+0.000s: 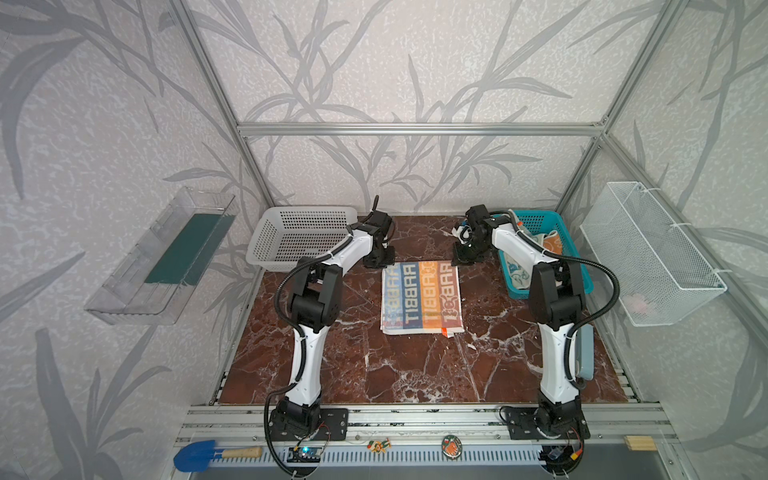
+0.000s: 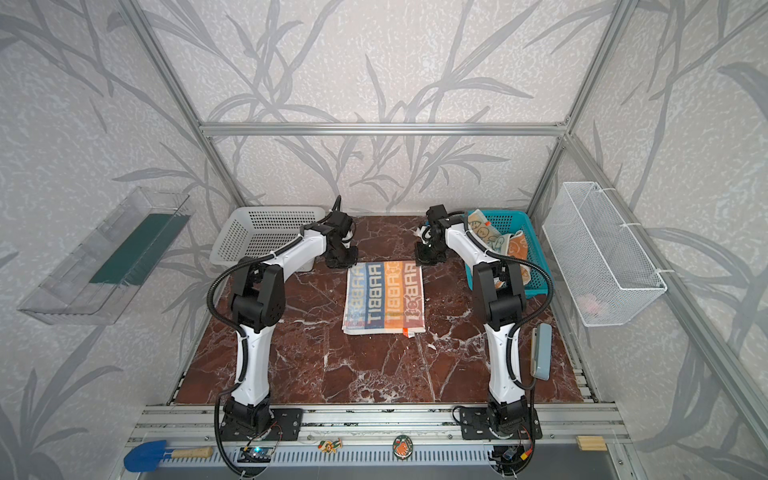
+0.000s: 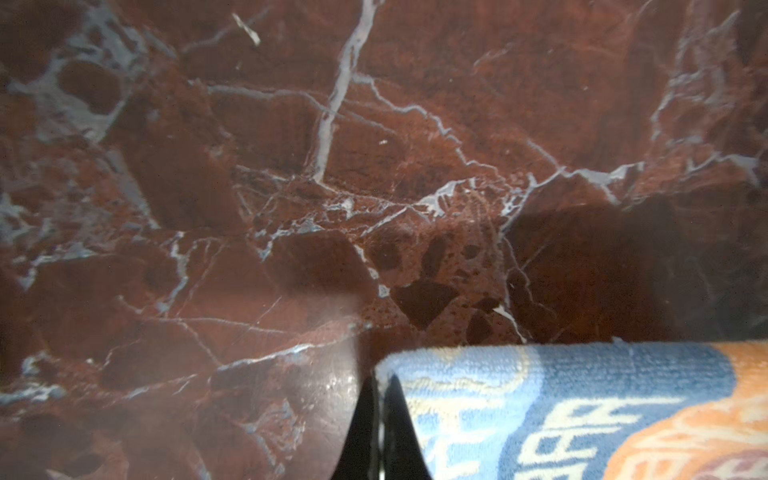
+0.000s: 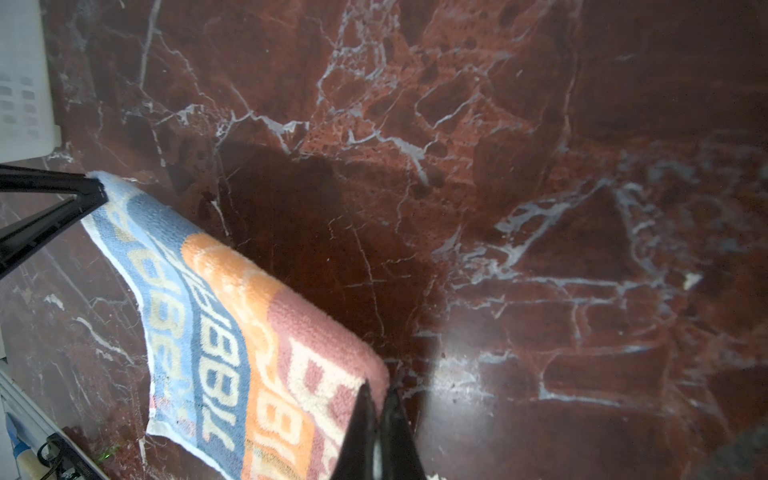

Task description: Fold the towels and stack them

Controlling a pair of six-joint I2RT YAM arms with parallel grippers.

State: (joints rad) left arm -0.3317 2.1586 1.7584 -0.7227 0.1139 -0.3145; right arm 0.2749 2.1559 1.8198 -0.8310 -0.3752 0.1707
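**At the table's middle: both far corners pinched, fold not yet carried over**

Around the middle of the table (image 1: 415, 374), the striped towel (image 1: 422, 297) lies mostly flat with the RABBIT lettering up. My left gripper (image 1: 379, 262) is closed on its far left corner and my right gripper (image 1: 467, 258) on its far right corner. Both wrist views show the jaws nipped narrow on terry. The far hem sits a little off the marble, with shadow under it.

The cream-and-blue bunny towel (image 1: 517, 272) and the orange towel (image 1: 552, 243) are crumpled in the teal basket (image 1: 536, 213) at the far right corner. The white basket (image 1: 299, 237) at the far left corner holds nothing I can see.

Judgement: this is the start of a fold, bringing the far hem over toward the near edge.

Risks:
- Each pinch takes very little cloth. Terry is springy, so a corner may slip out mid-carry and leave the fold diagonal.
- The near hem seems to show more than one layer. If the towel is doubled, I may hold only the top ply, and the lower ply would stay behind.
- If my arms travel unevenly, the hem goes slack or skews.
- If I carry too low, the towel drags and bunches on the marble.
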